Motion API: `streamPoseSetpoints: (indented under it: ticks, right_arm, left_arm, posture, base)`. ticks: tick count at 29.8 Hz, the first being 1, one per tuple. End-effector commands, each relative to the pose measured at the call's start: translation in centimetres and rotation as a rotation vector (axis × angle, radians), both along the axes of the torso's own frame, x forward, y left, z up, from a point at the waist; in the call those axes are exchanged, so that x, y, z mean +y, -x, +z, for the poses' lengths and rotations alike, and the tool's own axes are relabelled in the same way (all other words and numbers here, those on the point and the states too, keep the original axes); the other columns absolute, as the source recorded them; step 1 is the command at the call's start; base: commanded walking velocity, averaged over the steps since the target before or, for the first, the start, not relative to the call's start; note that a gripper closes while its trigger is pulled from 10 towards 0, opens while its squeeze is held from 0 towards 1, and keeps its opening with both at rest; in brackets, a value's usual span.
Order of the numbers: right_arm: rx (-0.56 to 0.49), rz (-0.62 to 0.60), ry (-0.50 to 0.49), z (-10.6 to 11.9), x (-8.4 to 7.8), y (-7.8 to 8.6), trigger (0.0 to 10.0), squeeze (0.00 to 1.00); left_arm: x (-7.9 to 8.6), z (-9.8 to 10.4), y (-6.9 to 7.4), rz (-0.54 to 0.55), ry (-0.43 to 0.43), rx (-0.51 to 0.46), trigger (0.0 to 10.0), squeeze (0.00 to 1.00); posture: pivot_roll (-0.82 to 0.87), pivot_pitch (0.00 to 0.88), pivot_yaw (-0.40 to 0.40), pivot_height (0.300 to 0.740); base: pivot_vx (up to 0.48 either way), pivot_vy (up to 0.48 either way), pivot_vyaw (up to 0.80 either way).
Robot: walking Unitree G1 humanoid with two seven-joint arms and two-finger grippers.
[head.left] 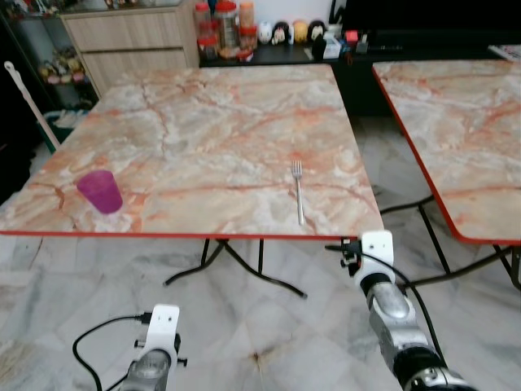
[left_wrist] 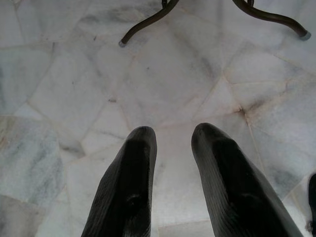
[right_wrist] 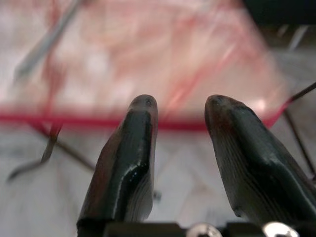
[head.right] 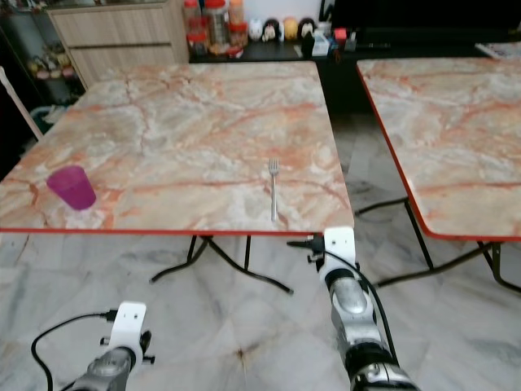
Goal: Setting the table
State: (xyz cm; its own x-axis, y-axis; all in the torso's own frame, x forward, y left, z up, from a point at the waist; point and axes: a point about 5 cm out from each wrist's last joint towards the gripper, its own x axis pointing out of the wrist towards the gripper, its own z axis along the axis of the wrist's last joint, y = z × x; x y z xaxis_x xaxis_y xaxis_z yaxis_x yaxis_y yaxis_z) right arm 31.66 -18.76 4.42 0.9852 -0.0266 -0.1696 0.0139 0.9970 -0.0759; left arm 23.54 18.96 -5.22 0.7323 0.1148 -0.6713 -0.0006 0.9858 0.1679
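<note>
Square marble-patterned table with a red rim (head.left: 203, 122) as landmark. Slim silver metal fork (head.left: 299, 192) lying flat near its front edge toward the right corner, tines pointing away, as for a diner seated there. Translucent purple plastic cup (head.left: 100, 191) upright near the front left corner. Right claw (right_wrist: 180, 111) just below the front edge, fingers parted, empty. Left claw (left_wrist: 173, 136) lower, over grey marble floor (left_wrist: 74, 89), parted, empty, apparently idle.

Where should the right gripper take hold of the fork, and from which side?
Grip the fork by its handle end, from above at the table's near edge: it lies flat with tines pointing away, and the open right gripper is close to that edge.
</note>
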Motion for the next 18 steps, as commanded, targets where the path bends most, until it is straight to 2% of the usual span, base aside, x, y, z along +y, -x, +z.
streamPoseSetpoints:
  ticks: [1,7,18]
  right_arm:
    - [-0.144,-0.026,-0.004,3.4,-0.3,-1.9,10.0,0.0]
    - [-0.172,-0.014,0.007,4.5,-0.2,-2.6,10.0,0.0]
    - [-0.187,-0.06,0.005,5.3,-0.9,-3.2,10.0,0.0]
  left_arm:
    - [0.2,0.0,0.0,0.006,-0.004,-0.005,10.0,0.0]
    - [0.2,0.1,0.0,0.007,-0.002,-0.007,10.0,0.0]
    - [0.2,0.1,-0.1,0.01,0.002,-0.003,10.0,0.0]
  posture:
    - [-0.07,0.053,0.053,0.74]
    - [-0.06,0.057,0.05,0.74]
    - [-0.06,0.032,0.048,0.74]
  base:
    - [0.0,0.0,0.0]
    - [0.0,0.0,0.0]
    - [0.0,0.028,0.0]
